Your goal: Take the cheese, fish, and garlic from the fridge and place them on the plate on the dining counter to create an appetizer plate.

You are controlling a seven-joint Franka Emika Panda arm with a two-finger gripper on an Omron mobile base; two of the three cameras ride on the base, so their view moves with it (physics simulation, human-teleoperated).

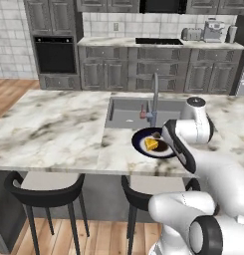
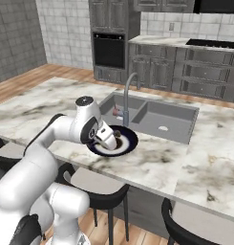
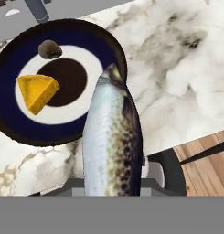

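My gripper is shut on the fish, a speckled silver-grey body that points up the hand view, its far end over the near rim of the plate. On the navy plate lie the yellow cheese wedge and the garlic, a small grey-brown lump. The plate rests on the dining counter in front of the sink, with the cheese on it. In the right base view the gripper hangs low over the plate. The fridge's edge is in view at the far right of the left base view.
The inset sink and its tall tap stand right behind the plate. Black stools line the counter's near edge below. A wall counter with appliances runs along the back.
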